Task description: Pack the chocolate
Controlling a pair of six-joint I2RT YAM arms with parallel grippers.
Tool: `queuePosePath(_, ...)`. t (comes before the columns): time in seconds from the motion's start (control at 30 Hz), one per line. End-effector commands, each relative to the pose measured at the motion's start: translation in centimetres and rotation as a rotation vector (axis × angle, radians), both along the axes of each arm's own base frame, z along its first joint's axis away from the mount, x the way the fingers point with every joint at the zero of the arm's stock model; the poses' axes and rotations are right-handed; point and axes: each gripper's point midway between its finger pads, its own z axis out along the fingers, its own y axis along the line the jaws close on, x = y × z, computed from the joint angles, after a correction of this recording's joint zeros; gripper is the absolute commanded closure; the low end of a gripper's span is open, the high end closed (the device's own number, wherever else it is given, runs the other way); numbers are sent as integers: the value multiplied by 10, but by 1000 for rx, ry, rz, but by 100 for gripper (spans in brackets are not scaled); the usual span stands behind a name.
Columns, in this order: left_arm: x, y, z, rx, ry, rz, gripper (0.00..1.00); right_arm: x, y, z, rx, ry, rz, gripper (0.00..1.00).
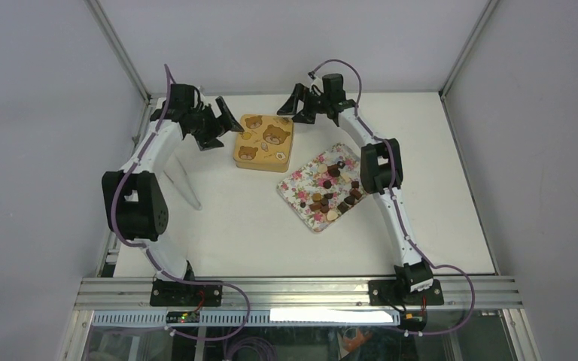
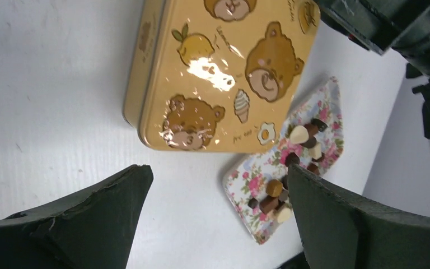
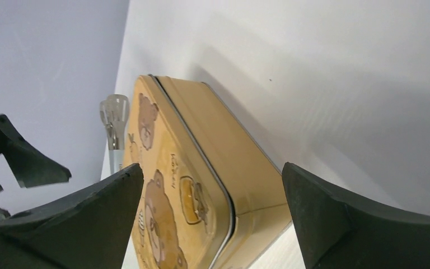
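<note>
Several small chocolate pieces [image 1: 334,194] in dark brown, tan and cream lie on a pink-flowered tray [image 1: 299,184] right of centre. They also show in the left wrist view [image 2: 274,188]. A closed yellow tin with bear pictures [image 1: 264,141] stands at the back of the table, with its lid on; it also shows in the left wrist view [image 2: 224,67] and the right wrist view [image 3: 201,185]. My left gripper [image 1: 226,122] is open and empty just left of the tin. My right gripper [image 1: 295,103] is open and empty at the tin's back right corner.
The right arm's forearm [image 1: 378,167] reaches over the tray's right side. White enclosure walls and metal posts [image 1: 124,53] stand close behind both grippers. The white table [image 1: 233,226] runs to a metal rail at the near edge.
</note>
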Motion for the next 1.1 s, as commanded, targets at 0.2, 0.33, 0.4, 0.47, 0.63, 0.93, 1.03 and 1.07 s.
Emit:
queuePosePath(0.2, -42, -52, -8, -262, 87, 0, 1, -1, 20, 32, 139, -38, 56, 1)
queuePosePath(0.33, -38, -61, -22, -299, 103, 11, 1, -11, 24, 28, 141, -12, 81, 1)
queuePosePath(0.4, -33, -62, -27, -298, 100, 16, 1, -16, 26, 25, 139, 3, 89, 1)
queuePosePath(0.47, -28, -62, -32, -294, 104, 16, 1, -19, 27, 23, 141, 12, 91, 1)
queuePosePath(0.63, -18, -61, -45, -272, 110, 1, 1, -27, 27, 20, 154, 44, 101, 1)
queuePosePath(0.93, -4, -51, -41, -208, 75, -7, 1, -54, 26, 22, 170, 73, 162, 3)
queuePosePath(1.03, -1, -44, -35, -187, 58, -8, 1, -66, 27, 23, 174, 90, 192, 5)
queuePosePath(1.07, 0, -42, -33, -183, 52, -11, 1, -70, 29, 24, 175, 94, 202, 6)
